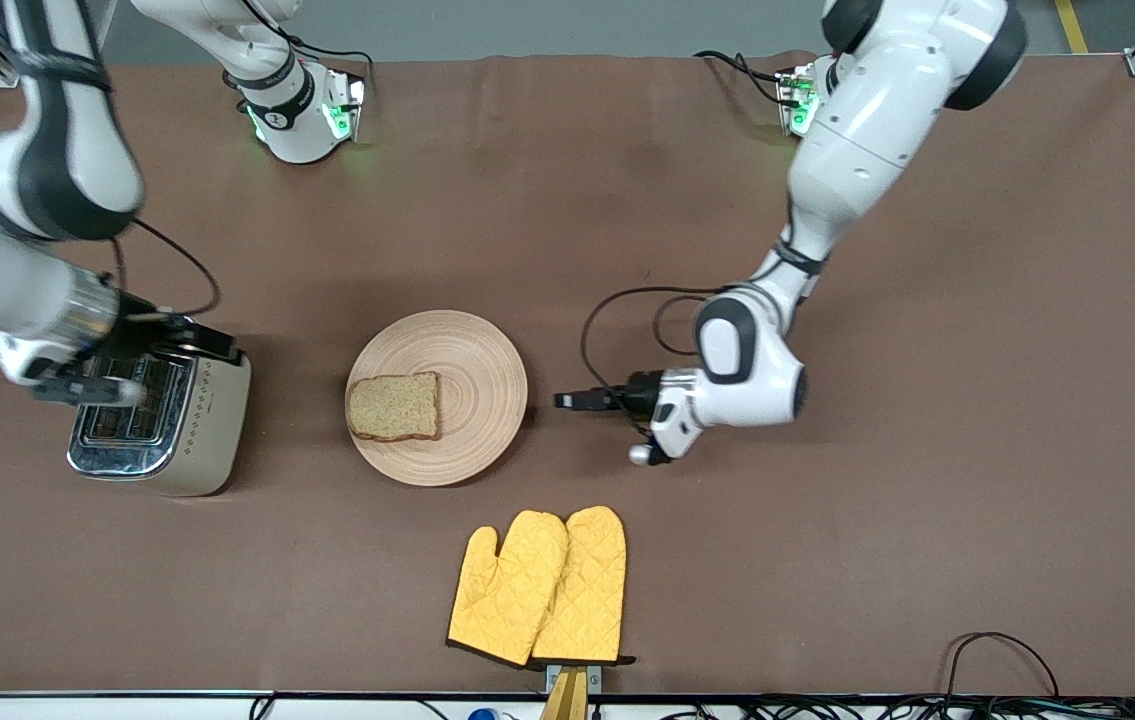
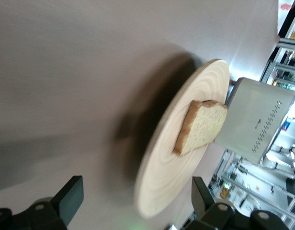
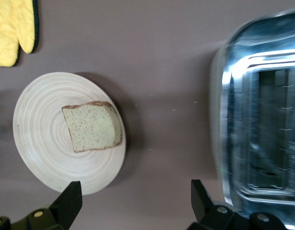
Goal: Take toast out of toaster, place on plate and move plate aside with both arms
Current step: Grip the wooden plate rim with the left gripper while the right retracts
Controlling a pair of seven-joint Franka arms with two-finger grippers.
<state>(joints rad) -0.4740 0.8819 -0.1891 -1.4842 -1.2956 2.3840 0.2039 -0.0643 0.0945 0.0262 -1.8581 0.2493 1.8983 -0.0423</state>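
The toast point(image 1: 395, 406) lies flat on the round wooden plate point(image 1: 467, 360), on the part toward the right arm's end of the table. My left gripper point(image 1: 570, 400) is low beside the plate's rim on the left arm's side, pointing at it, open and empty. In the left wrist view the plate point(image 2: 181, 167) and toast point(image 2: 200, 127) lie ahead of my open left gripper point(image 2: 138, 201). My right gripper point(image 1: 92, 388) hangs over the toaster point(image 1: 177, 430), open and empty. The right wrist view shows the plate point(image 3: 42, 143), the toast point(image 3: 92, 127) and my open right gripper point(image 3: 135, 201).
The steel toaster point(image 3: 262, 134) stands beside the plate toward the right arm's end; it also shows in the left wrist view point(image 2: 257, 120). Two yellow oven mitts point(image 1: 542, 585) lie nearer the front camera than the plate, by the table's edge; one shows in the right wrist view point(image 3: 11, 28).
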